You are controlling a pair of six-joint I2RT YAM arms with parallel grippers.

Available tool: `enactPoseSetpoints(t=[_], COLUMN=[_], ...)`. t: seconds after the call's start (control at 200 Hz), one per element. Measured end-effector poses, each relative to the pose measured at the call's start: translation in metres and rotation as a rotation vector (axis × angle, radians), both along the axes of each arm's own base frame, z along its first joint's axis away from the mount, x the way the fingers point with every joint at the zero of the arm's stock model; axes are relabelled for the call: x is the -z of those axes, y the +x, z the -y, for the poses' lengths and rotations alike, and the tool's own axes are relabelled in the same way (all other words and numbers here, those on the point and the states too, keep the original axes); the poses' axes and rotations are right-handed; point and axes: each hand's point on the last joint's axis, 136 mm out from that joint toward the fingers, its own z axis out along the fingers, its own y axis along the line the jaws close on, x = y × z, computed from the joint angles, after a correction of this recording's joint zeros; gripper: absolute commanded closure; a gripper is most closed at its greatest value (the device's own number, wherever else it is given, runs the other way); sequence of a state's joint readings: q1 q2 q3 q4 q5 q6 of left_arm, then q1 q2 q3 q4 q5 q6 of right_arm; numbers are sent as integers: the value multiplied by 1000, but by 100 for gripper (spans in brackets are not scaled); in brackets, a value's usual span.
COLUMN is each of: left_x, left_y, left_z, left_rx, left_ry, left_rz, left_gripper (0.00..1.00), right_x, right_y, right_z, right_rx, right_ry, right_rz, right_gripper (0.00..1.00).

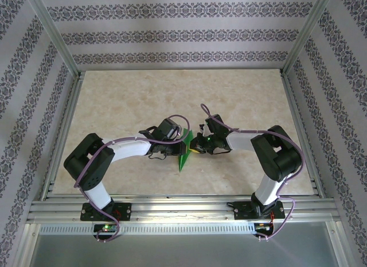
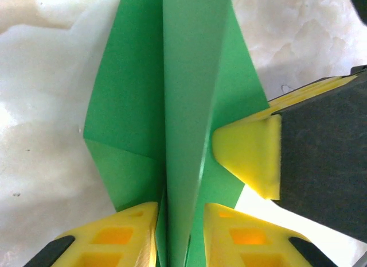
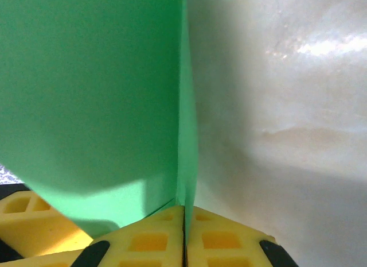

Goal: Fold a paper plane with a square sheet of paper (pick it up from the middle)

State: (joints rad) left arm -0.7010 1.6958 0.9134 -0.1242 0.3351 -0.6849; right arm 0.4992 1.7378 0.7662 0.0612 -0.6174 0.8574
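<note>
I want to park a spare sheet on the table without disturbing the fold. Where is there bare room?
The far half of the table, beyond the green paper up to the back wall, is bare. So is the near strip between the two arm bases. Crowded: the middle, where the left gripper and right gripper meet at that paper.

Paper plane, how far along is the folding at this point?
Done: the paper plane already has layered diagonal folds and a raised centre ridge. In hand: the left tool holds that ridge while the right tool pinches a thin edge. Left: likely sharpening the wing creases and letting go, since both tools hold it.
</note>
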Motion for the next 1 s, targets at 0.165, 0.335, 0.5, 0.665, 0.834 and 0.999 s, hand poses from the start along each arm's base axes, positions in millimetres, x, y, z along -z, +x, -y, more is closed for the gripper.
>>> enactPoseSetpoints(t=[0.165, 0.335, 0.5, 0.665, 0.834, 0.999], left_x=[3, 8, 9, 12, 12, 16], left_y=[1, -2, -4, -4, -4, -5], left_z=[2, 3, 4, 4, 4, 4], left_rx=[4, 11, 19, 18, 19, 20], left_ry=[0, 1, -5, 0, -1, 3], left_rz=[-8, -26, -39, -45, -45, -55], left_gripper=[74, 74, 76, 80, 81, 83], right_x=[0, 0, 0, 0, -1, -2], right_y=[-1, -1, -1, 0, 0, 1], right_z=[0, 0, 0, 1, 0, -1], right_rx=[-1, -1, -1, 1, 0, -4], right_ry=[1, 1, 2, 5, 12, 19], right_rz=[-1, -1, -1, -2, -3, 0], right_gripper=[91, 91, 91, 91, 91, 91])
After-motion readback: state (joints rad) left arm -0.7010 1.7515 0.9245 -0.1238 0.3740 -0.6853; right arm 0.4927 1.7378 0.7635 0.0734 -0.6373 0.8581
